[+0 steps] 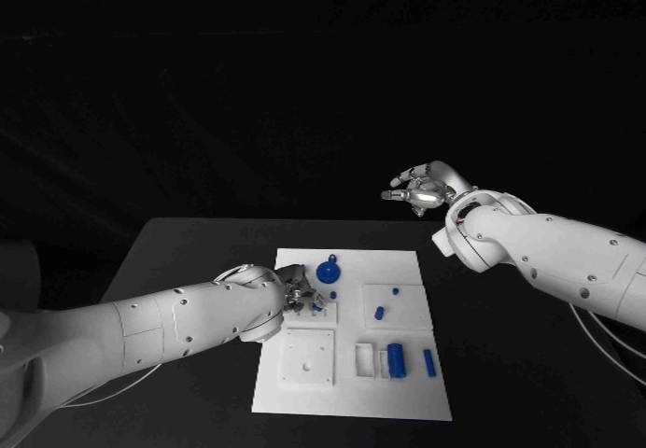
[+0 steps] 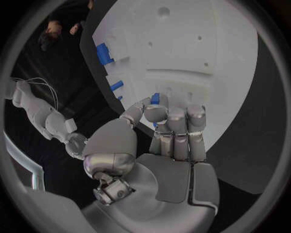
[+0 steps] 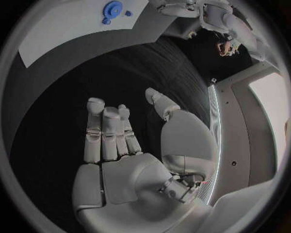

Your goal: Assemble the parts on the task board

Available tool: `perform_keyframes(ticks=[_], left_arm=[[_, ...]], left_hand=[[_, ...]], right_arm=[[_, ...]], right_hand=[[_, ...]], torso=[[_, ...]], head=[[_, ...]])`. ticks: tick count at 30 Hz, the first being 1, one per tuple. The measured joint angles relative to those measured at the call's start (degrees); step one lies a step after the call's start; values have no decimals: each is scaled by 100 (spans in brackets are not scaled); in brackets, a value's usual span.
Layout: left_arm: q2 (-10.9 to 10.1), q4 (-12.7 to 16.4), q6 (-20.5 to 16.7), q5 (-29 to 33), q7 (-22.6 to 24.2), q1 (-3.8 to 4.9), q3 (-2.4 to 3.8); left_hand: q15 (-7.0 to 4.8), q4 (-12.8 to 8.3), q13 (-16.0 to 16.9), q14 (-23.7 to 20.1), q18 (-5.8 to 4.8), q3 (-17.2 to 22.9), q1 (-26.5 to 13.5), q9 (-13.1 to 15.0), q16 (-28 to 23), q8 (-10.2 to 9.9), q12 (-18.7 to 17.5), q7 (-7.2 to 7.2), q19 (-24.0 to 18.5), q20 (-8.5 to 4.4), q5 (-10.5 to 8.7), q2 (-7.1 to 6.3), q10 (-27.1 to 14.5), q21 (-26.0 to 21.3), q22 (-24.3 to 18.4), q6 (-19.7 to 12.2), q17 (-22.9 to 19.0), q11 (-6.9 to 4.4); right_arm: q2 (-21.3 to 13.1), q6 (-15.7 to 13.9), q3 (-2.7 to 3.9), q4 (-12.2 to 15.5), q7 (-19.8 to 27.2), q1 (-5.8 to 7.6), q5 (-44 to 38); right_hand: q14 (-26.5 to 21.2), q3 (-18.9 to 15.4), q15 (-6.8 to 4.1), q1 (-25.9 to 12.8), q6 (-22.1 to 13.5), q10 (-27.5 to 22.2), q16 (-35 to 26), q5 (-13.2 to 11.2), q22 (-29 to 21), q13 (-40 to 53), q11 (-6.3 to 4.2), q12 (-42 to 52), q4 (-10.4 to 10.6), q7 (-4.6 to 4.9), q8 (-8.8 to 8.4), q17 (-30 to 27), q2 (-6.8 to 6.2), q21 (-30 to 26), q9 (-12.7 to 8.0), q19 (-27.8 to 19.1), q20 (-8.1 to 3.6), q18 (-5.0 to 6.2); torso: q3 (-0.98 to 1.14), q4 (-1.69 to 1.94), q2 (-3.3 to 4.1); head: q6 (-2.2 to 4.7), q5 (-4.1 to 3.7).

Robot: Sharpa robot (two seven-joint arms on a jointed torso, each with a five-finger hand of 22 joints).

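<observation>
The white task board (image 1: 404, 397) lies in the middle of the black table. My left hand (image 1: 299, 297) is low over the board's left side, fingers curled in, and it pinches a small blue part (image 2: 155, 99) between thumb and fingertips. On the board lie a blue round disc (image 1: 329, 273), three small blue pieces (image 1: 378, 312), a blue cylinder (image 1: 396, 359) and a blue bar (image 1: 429, 363). My right hand (image 1: 424, 191) hangs high beyond the board's far right corner, fingers apart and holding nothing. The right wrist view shows that hand (image 3: 121, 160) with the disc (image 3: 113, 8) far off.
Raised white blocks stand on the board: a square plate with holes (image 1: 307, 355), a second square (image 1: 393, 297) and a narrow holder (image 1: 366, 359). Bare black table (image 1: 189, 252) surrounds the board. My left forearm (image 1: 148, 327) crosses the table's left part.
</observation>
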Motion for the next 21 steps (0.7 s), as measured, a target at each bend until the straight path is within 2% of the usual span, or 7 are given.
perform_keyframes(ticks=[12,21], left_arm=[[9,-65,1,-59,-67,-76,1],[6,-109,3,-81,-84,-82,0]], left_hand=[[-10,8,19,-7,0,18,0,4,40,3,73,4,-1,1,35,0,0,37,-1,7,17,-1],[-11,8,18,-7,0,18,0,5,62,3,95,13,-1,2,65,0,0,64,-2,16,23,-1]], right_arm=[[9,24,0,-25,-5,-2,6],[14,37,0,-42,-10,-4,9]], right_hand=[[0,-2,0,-24,-18,0,0,22,0,-21,0,0,2,-2,0,0,24,0,0,-9,9,0],[0,-16,0,-24,-20,0,0,22,0,-26,0,0,16,-1,-1,0,24,0,0,-9,9,0]], torso=[[-7,-5,-2],[-12,-4,-1]], head=[[-14,9],[-28,-7]])
